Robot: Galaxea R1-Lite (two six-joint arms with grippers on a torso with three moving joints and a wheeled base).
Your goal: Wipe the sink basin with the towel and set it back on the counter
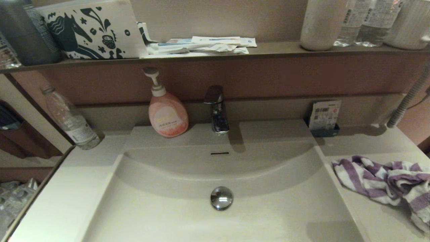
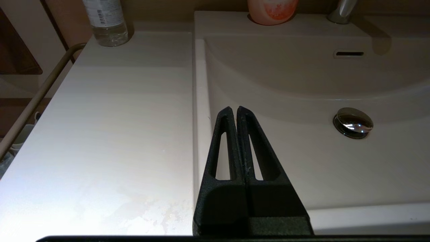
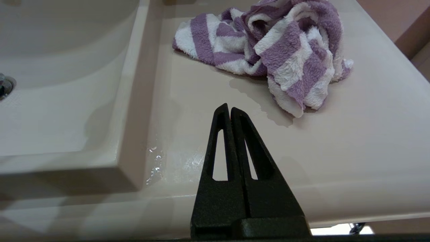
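The purple and white striped towel (image 1: 386,181) (image 3: 268,57) lies crumpled on the cream counter (image 1: 369,218) to the right of the sink basin (image 1: 161,215). The basin holds a chrome drain plug (image 1: 221,198) and a slot overflow (image 1: 219,153). My right gripper (image 3: 229,108) is shut and empty, hovering over the counter's front part, short of the towel. My left gripper (image 2: 234,109) is shut and empty over the basin's left rim (image 2: 200,101). Neither gripper shows in the head view.
A chrome tap (image 1: 217,109) and a pink soap pump bottle (image 1: 166,111) stand behind the basin. A clear plastic bottle (image 1: 72,121) stands at the back left of the counter, a small card holder (image 1: 324,117) at the back right. A brown shelf (image 1: 268,50) above carries bottles and packets.
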